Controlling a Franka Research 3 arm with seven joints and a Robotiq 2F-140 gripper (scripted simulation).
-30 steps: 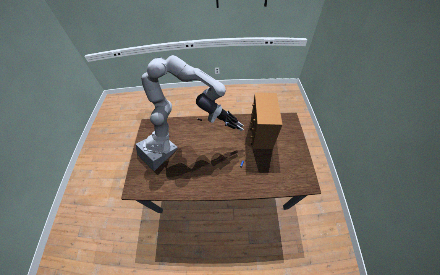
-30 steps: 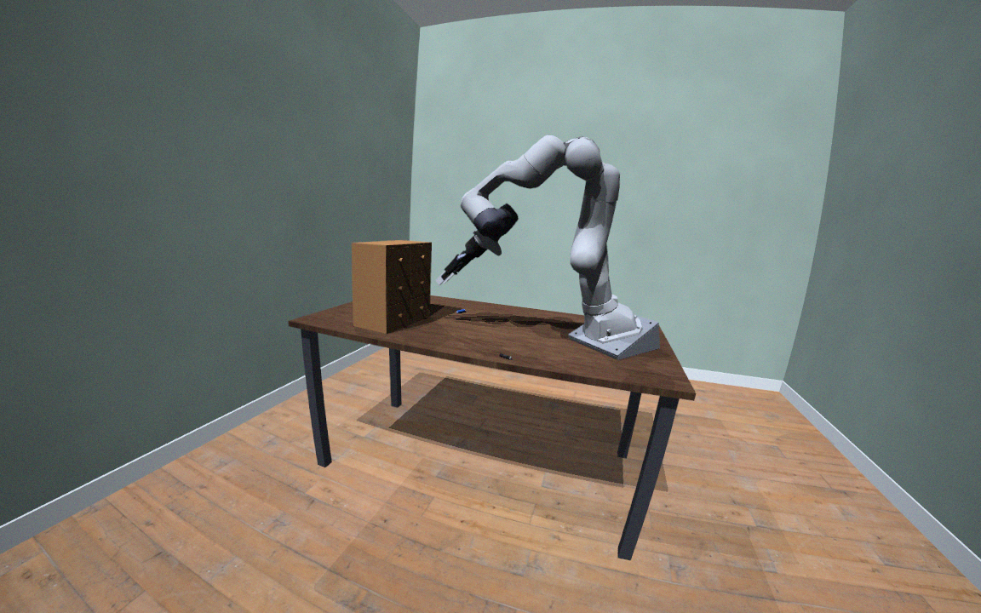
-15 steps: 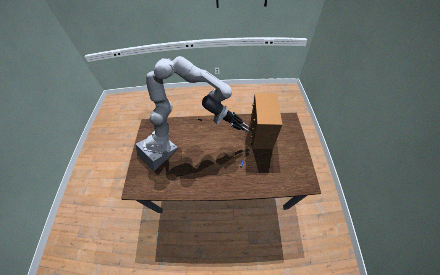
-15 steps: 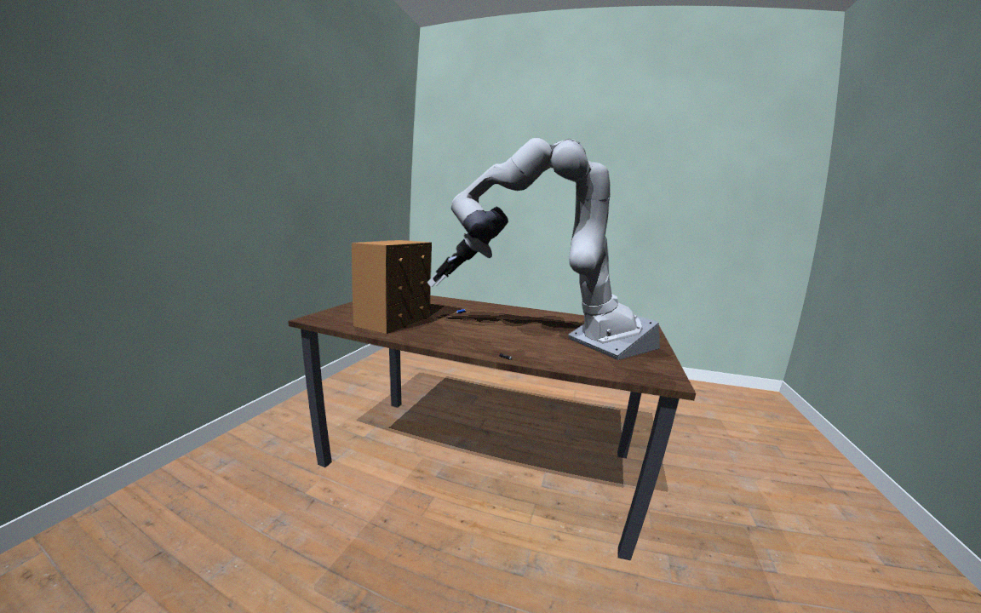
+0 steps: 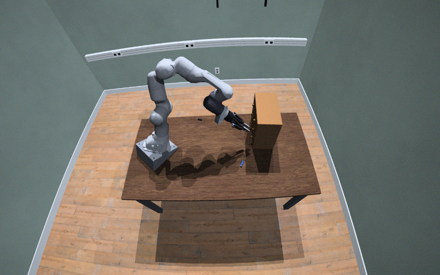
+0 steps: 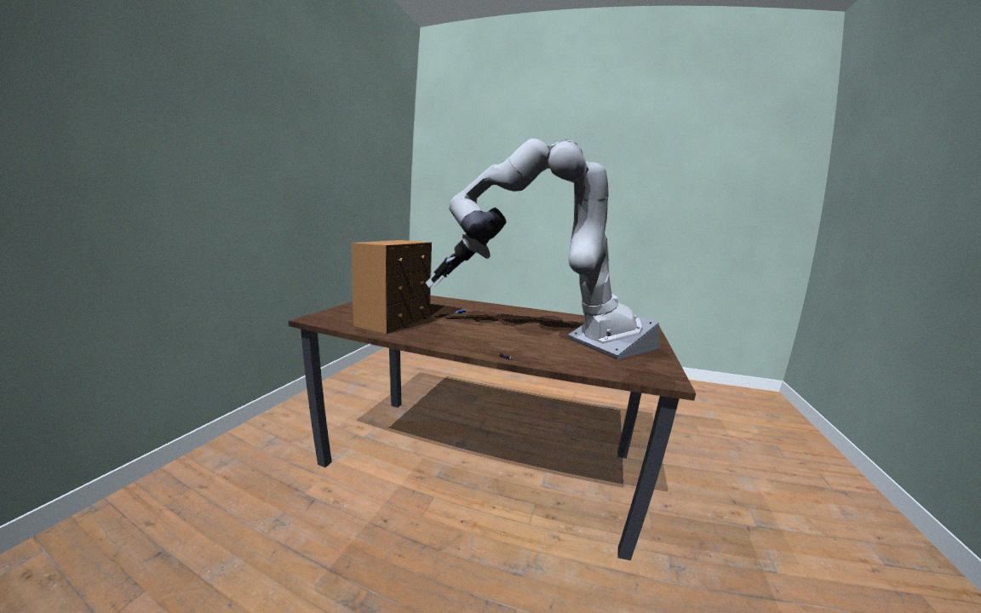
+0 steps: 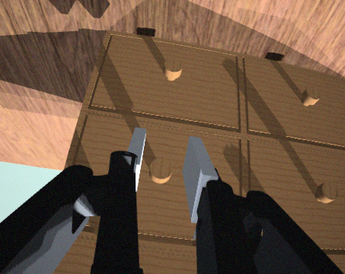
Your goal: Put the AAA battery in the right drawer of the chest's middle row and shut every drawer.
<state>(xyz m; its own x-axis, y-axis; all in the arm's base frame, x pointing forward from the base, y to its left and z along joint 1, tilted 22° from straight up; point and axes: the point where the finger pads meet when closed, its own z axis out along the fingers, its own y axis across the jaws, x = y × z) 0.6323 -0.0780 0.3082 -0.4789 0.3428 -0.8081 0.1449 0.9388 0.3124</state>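
The claw [image 5: 248, 127] [image 6: 429, 283] [image 7: 164, 151] stands narrowly open, its fingers lined up either side of the middle-right knob [image 7: 161, 173]; contact is unclear. The chest [image 5: 267, 109] [image 6: 370, 285] [image 7: 202, 91] is upright, its visible drawers shut. From above, a blue cylinder [image 5: 242, 163] [image 6: 461, 311] lies near, a black one [image 5: 199, 119] [image 6: 505, 356] far left on the table [image 5: 180, 188] [image 6: 555, 358]; which is the battery is too small to tell.

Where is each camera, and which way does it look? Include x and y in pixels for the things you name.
Top: high above the table [image 5: 180, 184] [image 6: 555, 358], looking down; whole arm [image 5: 157, 94] [image 6: 589, 220] shows.
Exterior: beyond a long side of the table, looking across; whole arm shows.
Wrist: on the arm's end, looking past its open jaws at the chest's [image 5: 267, 107] [image 6: 370, 285] [image 7: 202, 95] drawer fronts; only the jaws show.
Top and exterior share arm, table and chest.
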